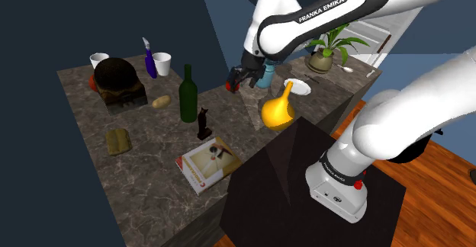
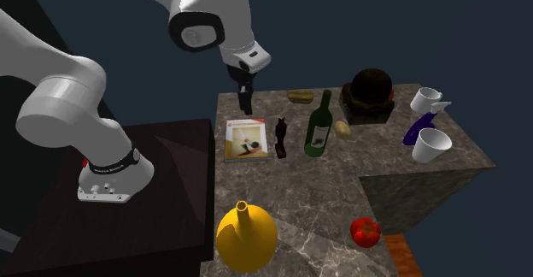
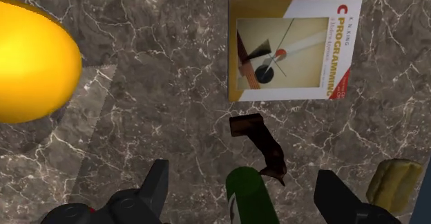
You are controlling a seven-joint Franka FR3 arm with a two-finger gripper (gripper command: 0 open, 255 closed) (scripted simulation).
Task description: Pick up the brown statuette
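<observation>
Brown statuette [image 1: 204,123], upright on bench [image 1: 152,148].
Stands between book [image 1: 210,162] and bottle [image 1: 188,94]. Fingers [image 3: 157,182] apart, above the bench, touching nothing; statuette seen below, between the two.

The room is enclosed by dark blue walls [image 1: 46,17], which are seen behind the worktop [image 1: 145,181] across the upper left of the shoulder view. The worktop is formed as a block of dark grey-brown stone with pale veining, and it is lit unevenly, with soft shadows. A floor [image 1: 450,178] of orange-brown wooden planks is seen at that view's right edge, and a white panelled door [image 1: 379,36] at its upper right. In the second exterior view, a strip of such planks is shown at the bottom edge, right of the middle.
</observation>
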